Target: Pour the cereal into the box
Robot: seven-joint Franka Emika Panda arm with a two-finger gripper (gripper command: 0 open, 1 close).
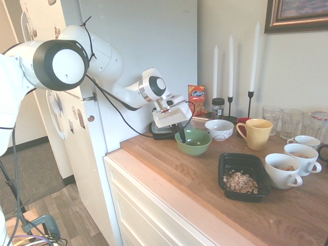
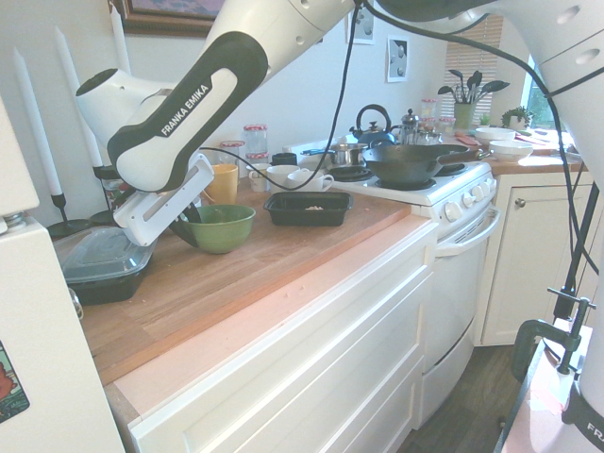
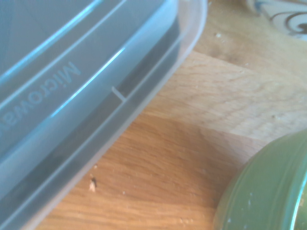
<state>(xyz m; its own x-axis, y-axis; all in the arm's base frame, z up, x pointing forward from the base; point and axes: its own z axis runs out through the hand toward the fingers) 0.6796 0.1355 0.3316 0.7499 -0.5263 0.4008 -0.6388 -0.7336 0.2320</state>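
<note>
Green bowl (image 1: 192,141), pinched at its rim by the clamped gripper (image 1: 180,137), sits low over the counter (image 1: 169,164), well apart from the cereal-filled box (image 1: 243,177) farther along.

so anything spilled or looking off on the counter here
Nothing major. A few crumbs lie on the wooden counter beside the container with the clear lid. The green bowl sits upright in the gripper.
</note>
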